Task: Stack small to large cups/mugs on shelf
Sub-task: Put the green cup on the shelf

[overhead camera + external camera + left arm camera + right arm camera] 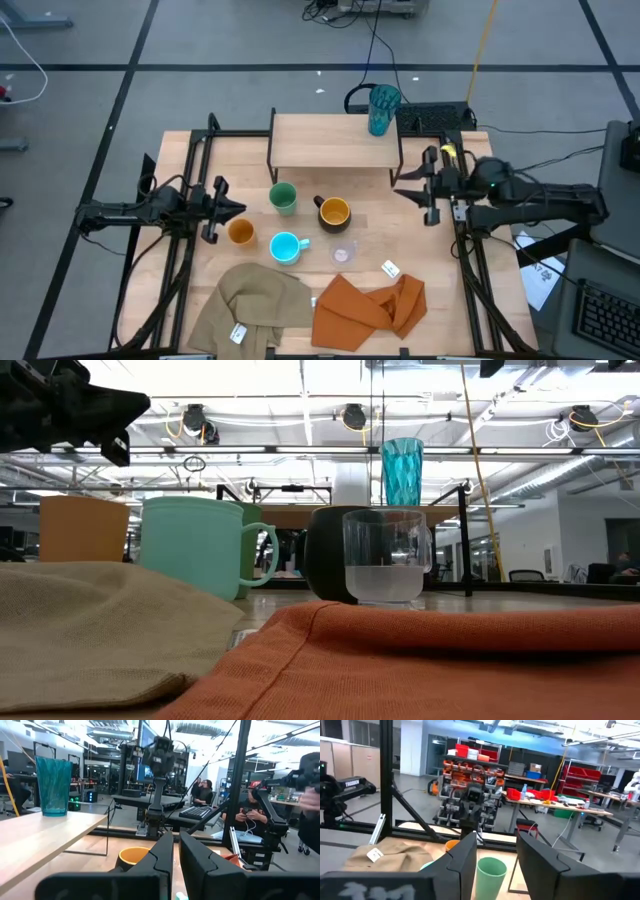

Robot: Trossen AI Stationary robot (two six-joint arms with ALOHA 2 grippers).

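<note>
The tall teal tumbler point(383, 109) stands straight up on the far right corner of the shelf point(330, 142). It has bumpy sides and its open end faces up. The shelf is a long, light wood board on thin black legs, and its long side runs from left to right across the table point(470, 330).

The other cups stand upright on the table in front of the shelf. The green cup point(283, 197) is nearest the shelf. The black mug point(333, 211) with the yellow inside is just beside it, its handle pointing left. The small orange cup point(240, 232) and the light blue mug point(286, 247) sit a bit closer to the front. The small clear cup point(343, 252) is between the black mug and the orange cloth point(368, 306). A tan cloth point(255, 305) lies crumpled at the front left.

My left gripper point(234, 208) hangs near the orange cup with its fingers almost together, holding nothing. My right gripper point(404, 183) is moving by the shelf's right end, open a bit wider and holding nothing.
</note>
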